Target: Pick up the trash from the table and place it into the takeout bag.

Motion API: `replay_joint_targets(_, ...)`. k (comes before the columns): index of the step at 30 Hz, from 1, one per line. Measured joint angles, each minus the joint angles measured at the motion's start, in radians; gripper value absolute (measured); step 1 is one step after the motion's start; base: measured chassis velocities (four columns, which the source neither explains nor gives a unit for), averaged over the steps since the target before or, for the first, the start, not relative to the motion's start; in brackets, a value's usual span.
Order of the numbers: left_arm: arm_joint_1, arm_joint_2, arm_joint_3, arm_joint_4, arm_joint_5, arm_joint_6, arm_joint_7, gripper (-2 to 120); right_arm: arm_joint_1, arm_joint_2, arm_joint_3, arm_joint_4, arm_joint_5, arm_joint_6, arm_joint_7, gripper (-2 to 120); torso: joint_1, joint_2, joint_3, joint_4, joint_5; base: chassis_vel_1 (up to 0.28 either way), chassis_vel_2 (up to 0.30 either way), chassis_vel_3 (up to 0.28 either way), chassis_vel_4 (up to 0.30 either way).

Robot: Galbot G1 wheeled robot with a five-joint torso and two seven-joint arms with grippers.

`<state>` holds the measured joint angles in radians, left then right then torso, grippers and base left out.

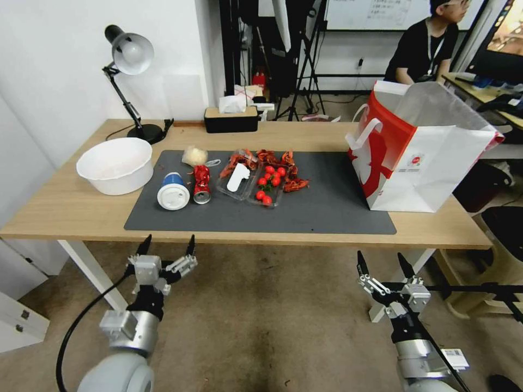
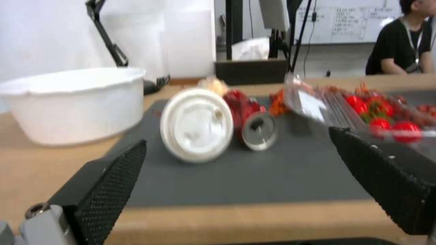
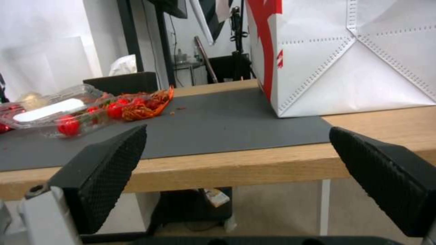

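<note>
The trash lies on the light-wood table (image 1: 65,209): a white bowl (image 1: 115,163) (image 2: 77,102) left of the dark grey mat, and on the mat a blue-and-white cup (image 1: 173,191) on its side with its white lid (image 2: 196,124) facing me, a crushed red can (image 1: 202,184) (image 2: 257,129), and a pale wad (image 1: 194,155). A clear plastic tray (image 1: 239,179) (image 3: 54,110) holds cherry tomatoes (image 1: 269,182), with red crayfish shells (image 1: 283,163) beside it. The red-and-white takeout bag (image 1: 419,152) (image 3: 354,58) stands open at the right. My left gripper (image 1: 169,240) (image 2: 236,143) and right gripper (image 1: 380,258) (image 3: 236,131) hover open before the table's front edge.
A black desk lamp (image 1: 131,60) and a black tissue box (image 1: 231,118) stand along the table's back edge. A person sits behind the bag at another desk. Bare mat lies between the tray and the bag. Floor shows below both arms.
</note>
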<state>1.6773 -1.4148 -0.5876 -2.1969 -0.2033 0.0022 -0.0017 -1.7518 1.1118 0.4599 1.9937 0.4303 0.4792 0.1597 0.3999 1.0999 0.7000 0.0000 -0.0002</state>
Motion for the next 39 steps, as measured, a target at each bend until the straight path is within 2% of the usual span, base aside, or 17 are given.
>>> replay_joint_targets(5,-0.014,0.012,-0.002,0.004,-0.011,0.004,-0.006,100,0.0,0.001,0.0,0.0,-0.001,0.0,0.0,100,0.0,0.0,0.0,0.0,0.0,0.0,0.0,0.0,0.0)
replay_joint_targets(8,-0.038,0.039,-0.005,0.009,-0.037,0.014,-0.016,100,0.0,0.002,0.0,0.0,-0.003,-0.001,0.0,100,0.0,0.0,0.0,0.0,-0.0001,0.0,0.0,0.0,0.0)
replay_joint_targets(10,-0.074,0.083,-0.006,0.008,-0.079,0.039,-0.034,100,0.0,0.002,-0.003,0.0,-0.009,-0.005,-0.001,100,0.0,0.0,0.0,-0.0001,0.0002,0.0,0.0,0.0,0.0)
replay_joint_targets(13,-0.074,0.083,-0.006,0.008,-0.079,0.039,-0.034,100,0.0,0.002,-0.003,0.0,-0.009,-0.005,-0.001,100,0.0,0.0,0.0,-0.0001,0.0002,0.0,0.0,0.0,0.0)
replay_joint_targets(14,-0.085,0.096,-0.006,0.007,-0.09,0.047,-0.038,100,0.001,0.002,-0.004,0.0,-0.011,-0.006,-0.001,100,0.0,0.0,0.0,-0.0001,0.0002,0.0,0.0,0.0,0.0)
replay_joint_targets(16,-0.147,0.169,-0.002,0.007,-0.167,0.085,-0.068,100,0.0,0.001,-0.008,0.01,-0.027,-0.019,0.001,100,0.0,0.0,0.0,-0.0002,0.0005,0.0,0.0,0.0,0.0)
replay_joint_targets(26,-0.233,0.267,0.019,0.034,-0.254,0.105,-0.091,100,-0.002,-0.003,-0.007,0.025,-0.034,-0.037,0.006,100,0.0,0.0,0.0,0.0001,0.0001,0.0,0.0,0.0,0.0)
replay_joint_targets(30,-0.402,0.383,0.055,0.115,-0.389,0.14,-0.136,100,0.0,-0.007,-0.01,0.018,-0.054,-0.043,0.007,100,0.0,0.0,0.0,-0.0004,0.0002,0.0,0.0,0.0,0.0)
replay_joint_targets(31,-0.402,0.383,0.055,0.115,-0.389,0.14,-0.136,100,0.0,-0.007,-0.01,0.018,-0.054,-0.043,0.007,100,0.0,0.0,0.0,-0.0004,0.0002,0.0,0.0,0.0,0.0)
replay_joint_targets(34,-0.473,0.428,0.081,0.155,-0.509,0.208,-0.197,100,0.021,-0.01,-0.026,-0.003,-0.063,-0.054,0.008,100,0.0,0.0,0.0,0.0003,0.0001,0.0,0.0,0.0,0.0)
replay_joint_targets(37,-0.508,0.429,0.11,0.175,-0.55,0.244,-0.226,100,0.026,-0.01,-0.027,-0.009,-0.067,-0.059,0.008,100,0.0,0.0,0.0,0.0002,0.0,0.0,0.0,0.0,0.0)
replay_joint_targets(39,-0.546,0.428,0.147,0.19,-0.611,0.287,-0.274,100,0.026,-0.01,-0.025,-0.014,-0.071,-0.061,0.01,100,0.0,0.0,0.0,0.0,0.0002,0.0,0.0,0.0,0.0)
